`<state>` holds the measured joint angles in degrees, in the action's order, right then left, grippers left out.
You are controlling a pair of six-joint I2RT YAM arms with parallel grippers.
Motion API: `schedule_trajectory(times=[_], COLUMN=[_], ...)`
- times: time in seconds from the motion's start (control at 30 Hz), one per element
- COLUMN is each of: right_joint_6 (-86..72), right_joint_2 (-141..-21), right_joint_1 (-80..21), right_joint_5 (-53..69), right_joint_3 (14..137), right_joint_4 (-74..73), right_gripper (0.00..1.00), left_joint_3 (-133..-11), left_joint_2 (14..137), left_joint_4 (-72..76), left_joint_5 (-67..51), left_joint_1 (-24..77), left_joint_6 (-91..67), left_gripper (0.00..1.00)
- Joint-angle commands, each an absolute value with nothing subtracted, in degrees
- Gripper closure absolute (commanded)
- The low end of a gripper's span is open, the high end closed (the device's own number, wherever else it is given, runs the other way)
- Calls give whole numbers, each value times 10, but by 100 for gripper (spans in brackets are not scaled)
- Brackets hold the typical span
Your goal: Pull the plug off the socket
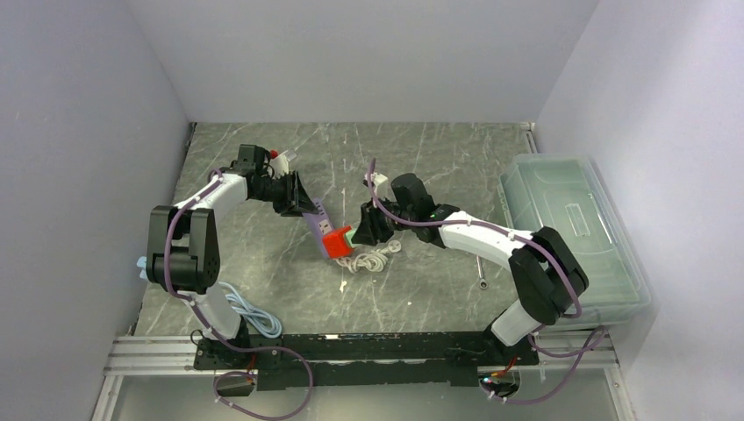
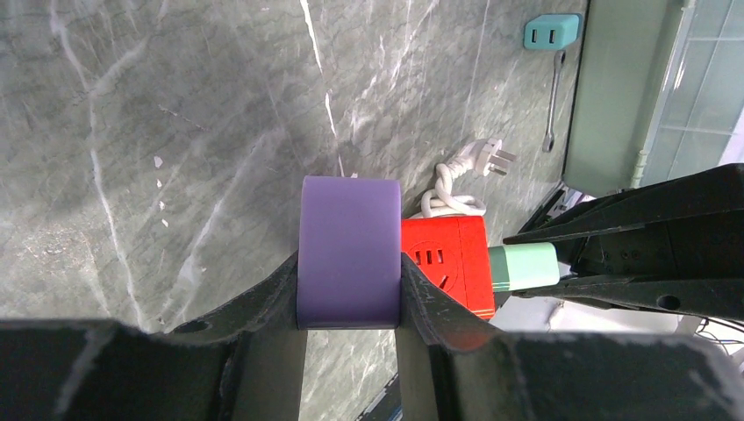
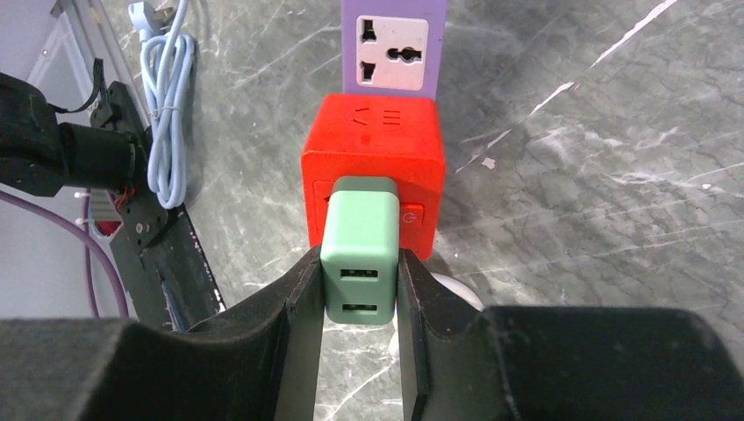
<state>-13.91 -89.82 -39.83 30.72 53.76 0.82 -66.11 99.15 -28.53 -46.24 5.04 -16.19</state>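
Observation:
A red cube socket [image 1: 336,243] is held up above mid-table, plugged into a purple power strip, with a green USB plug [image 1: 347,235] plugged into its right side. My left gripper [image 1: 303,203] is shut on the purple power strip; the red socket [image 2: 450,263] and green plug [image 2: 524,267] show beyond it. My right gripper [image 1: 361,230] is shut on the green plug [image 3: 360,250], which is still seated in the red socket [image 3: 373,164]. The purple power strip shows behind it. The socket's white cord [image 1: 370,258] lies coiled below it.
A clear lidded bin [image 1: 575,232] stands at the right. A wrench [image 1: 481,274] lies near it. A light blue cable [image 1: 254,314] is coiled at the front left. A teal adapter [image 2: 551,32] lies by the bin.

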Motion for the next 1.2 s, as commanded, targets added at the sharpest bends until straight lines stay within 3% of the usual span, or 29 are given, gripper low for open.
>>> schedule_trajectory(times=[0.0, 0.7, 1.17], right_joint_6=[-164, -186, -138], right_joint_2=[-901, -926, -895], right_joint_1=[-416, -480, -471], right_joint_5=[303, 59, 289], right_joint_3=[564, 649, 613], right_joint_4=[37, -113, -37], right_gripper=[100, 100, 100], left_joint_3=[-670, -672, -669], left_joint_2=[958, 965, 949], left_joint_4=[-261, -274, -257], left_joint_5=[-501, -471, -499], left_joint_1=[58, 58, 59], left_joint_6=[-185, -195, -187], left_gripper=[100, 100, 100])
